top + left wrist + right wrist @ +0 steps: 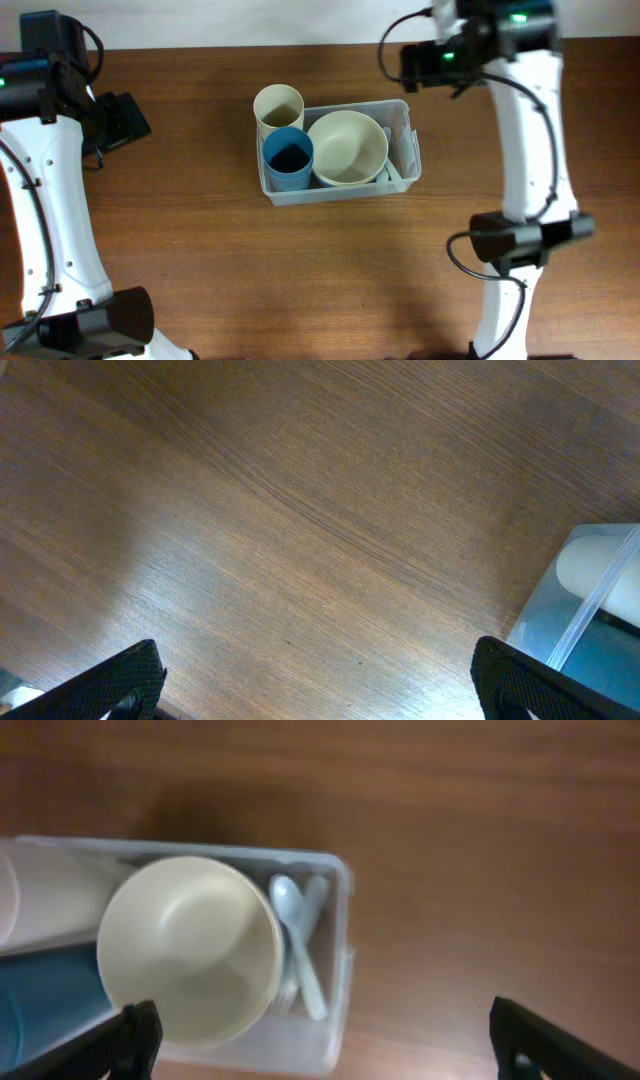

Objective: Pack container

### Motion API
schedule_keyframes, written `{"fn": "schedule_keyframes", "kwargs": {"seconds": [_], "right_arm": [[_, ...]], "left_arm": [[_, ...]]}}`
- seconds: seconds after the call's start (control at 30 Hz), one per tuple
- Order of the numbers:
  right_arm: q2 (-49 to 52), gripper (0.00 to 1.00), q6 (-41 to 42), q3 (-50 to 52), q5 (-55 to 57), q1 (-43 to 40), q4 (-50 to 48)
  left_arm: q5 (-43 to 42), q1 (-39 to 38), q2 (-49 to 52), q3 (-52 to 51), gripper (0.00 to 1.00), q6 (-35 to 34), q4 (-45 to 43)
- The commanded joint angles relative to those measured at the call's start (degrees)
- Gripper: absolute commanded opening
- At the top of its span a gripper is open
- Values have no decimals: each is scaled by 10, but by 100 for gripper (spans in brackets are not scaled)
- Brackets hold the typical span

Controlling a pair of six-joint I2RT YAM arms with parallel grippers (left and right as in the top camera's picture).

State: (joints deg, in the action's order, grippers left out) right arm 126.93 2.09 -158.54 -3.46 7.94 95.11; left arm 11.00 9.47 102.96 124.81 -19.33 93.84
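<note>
A brown wooden bench (200,230) spreads under two white arms, the left arm (45,200) at one side and the right arm (530,130) at the other. Between them, near the middle of the bench, sits the clear container (335,194), its long side running left to right.

A cream bowl (347,147) lies mouth up in the container, filling most of its middle. In the left end stand two cups, mouths up: a cream cup (278,108) at the far corner and a blue cup (288,157) just in front of it, touching the bowl's rim. A white spoon (295,935) lies in the narrow gap between the bowl and the right wall, beside a second white utensil too blurred to name.

The right end effector (320,1020) hangs above the container's right end, fingers spread wide and gripping nothing. The left end effector (315,660) hovers over bare wood well left of the container, also wide open and empty; only the container's corner shows at the edge of its wrist view.
</note>
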Motion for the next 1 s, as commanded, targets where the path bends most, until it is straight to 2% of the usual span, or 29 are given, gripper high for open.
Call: {"fn": "schedule_keyframes", "kwargs": {"seconds": [0.0, 0.1, 0.27, 0.63, 0.97], "right_arm": [[-42, 99, 2, -44, 29, -39, 22], [-74, 99, 1, -41, -56, -54, 22], [-139, 99, 1, -16, -76, -46, 22], [-348, 99, -1, 247, -86, 43, 22], [-367, 99, -1, 274, -61, 59, 22]], "left_arm": [[6, 2, -14, 10, 100, -6, 1], [6, 2, -14, 10, 100, -6, 1], [6, 2, -14, 10, 100, -6, 1], [6, 2, -14, 10, 100, -6, 1], [6, 2, -14, 10, 100, -6, 1]]}}
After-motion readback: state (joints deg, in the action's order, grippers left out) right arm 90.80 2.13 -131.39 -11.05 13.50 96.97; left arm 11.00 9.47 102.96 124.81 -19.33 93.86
